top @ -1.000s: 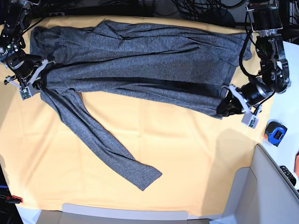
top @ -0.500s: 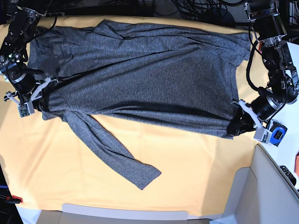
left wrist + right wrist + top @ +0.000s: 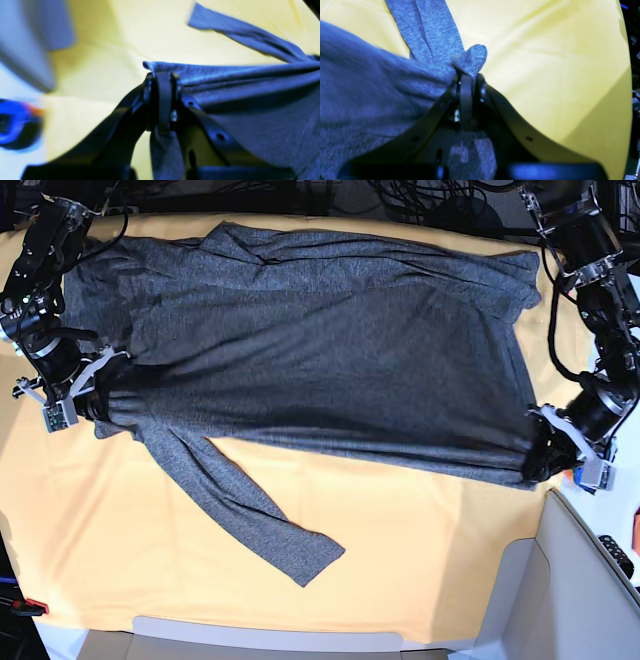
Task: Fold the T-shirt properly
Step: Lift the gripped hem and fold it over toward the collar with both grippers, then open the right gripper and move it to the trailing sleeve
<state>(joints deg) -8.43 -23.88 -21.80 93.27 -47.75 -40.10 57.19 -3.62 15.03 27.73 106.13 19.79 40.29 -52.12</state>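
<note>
My left gripper [image 3: 161,82] is pinched tight on the bottom corner of the shirt [image 3: 320,350]. My right gripper [image 3: 467,82] is pinched tight on the shirt's other end. The shirt's near edge is stretched between them above the yellow cloth [image 3: 420,560], one sleeve [image 3: 240,505] trailing toward the near edge.

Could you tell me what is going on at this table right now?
A two-armed robot is folding a dark-grey T-shirt on a yellow-orange table cloth. Both grippers are clamped on the shirt's near edge: the left gripper at one end, the right gripper at the other. The body's near edge is held up taut between them, and one long sleeve trails loose toward the front.
</note>
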